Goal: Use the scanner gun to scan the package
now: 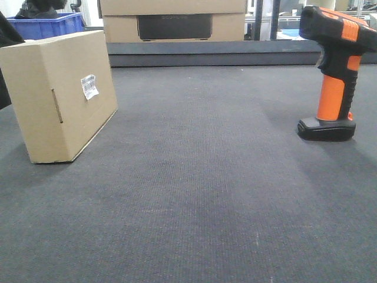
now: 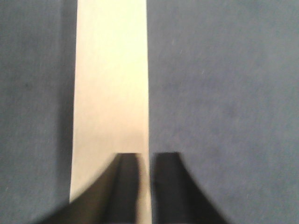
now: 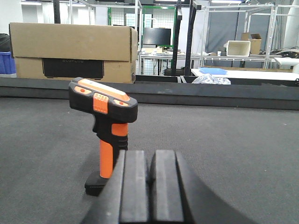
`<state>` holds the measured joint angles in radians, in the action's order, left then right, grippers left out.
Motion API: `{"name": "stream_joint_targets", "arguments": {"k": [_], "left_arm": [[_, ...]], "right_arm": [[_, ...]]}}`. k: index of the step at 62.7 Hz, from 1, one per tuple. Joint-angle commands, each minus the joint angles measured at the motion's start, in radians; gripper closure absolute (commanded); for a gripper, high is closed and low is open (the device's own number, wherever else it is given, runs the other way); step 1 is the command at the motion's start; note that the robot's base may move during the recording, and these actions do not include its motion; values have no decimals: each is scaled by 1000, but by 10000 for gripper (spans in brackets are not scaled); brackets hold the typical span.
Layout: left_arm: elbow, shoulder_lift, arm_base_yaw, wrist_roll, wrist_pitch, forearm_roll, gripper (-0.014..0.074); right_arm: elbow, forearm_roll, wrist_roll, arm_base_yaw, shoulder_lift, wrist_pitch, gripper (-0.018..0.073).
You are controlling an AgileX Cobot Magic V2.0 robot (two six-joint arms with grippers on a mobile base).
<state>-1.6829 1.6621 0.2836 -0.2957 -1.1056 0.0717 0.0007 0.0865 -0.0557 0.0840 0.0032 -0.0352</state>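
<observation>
Looking down past my left claw [image 2: 147, 186], I see its jaws nearly together, only a slit between them, gripping nothing. The box [image 2: 110, 93] lies below, its pale top stretching ahead and its right edge under that slit. My right claw [image 3: 150, 186] is closed and empty, low over the table [image 3: 233, 149]. The scanner [image 3: 105, 112] stands upright just ahead-left of it.

A dark grey woven mat [image 1: 206, 194] is covering the whole work surface and running back to a low dark ledge [image 1: 235, 56]. Behind the ledge, a wide cardboard box [image 1: 174, 20] with a dark panel is sitting beside a blue crate [image 1: 47, 25]. Farther off, metal frames [image 3: 189, 28] are standing around white tables [image 3: 243, 73]. A dark monitor [image 3: 156, 36] and a white bin [image 3: 238, 48] are showing among them.
</observation>
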Motion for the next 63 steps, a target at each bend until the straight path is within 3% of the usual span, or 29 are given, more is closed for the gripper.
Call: {"name": "stream_joint_targets", "arguments": {"k": [1, 7, 16, 50, 56, 63], "left_arm": [[-13, -2, -5, 8, -6, 15, 202], [-13, 2, -7, 6, -7, 49, -27], [-13, 47, -33, 6, -37, 37, 71], [-7, 169, -44, 56, -38, -21, 85], [-7, 169, -44, 56, -42, -21, 167], [-7, 169, -44, 56, -51, -23, 482]], "right_arm": [[-1, -6, -4, 2, -3, -16, 727], [-1, -6, -4, 2, -3, -16, 727], [-1, -6, -4, 2, -3, -12, 727], [-1, -6, -4, 2, -3, 8, 727], [-1, -6, -4, 2, -3, 8, 727], [-1, 3, 1, 2, -3, 8, 727]]}}
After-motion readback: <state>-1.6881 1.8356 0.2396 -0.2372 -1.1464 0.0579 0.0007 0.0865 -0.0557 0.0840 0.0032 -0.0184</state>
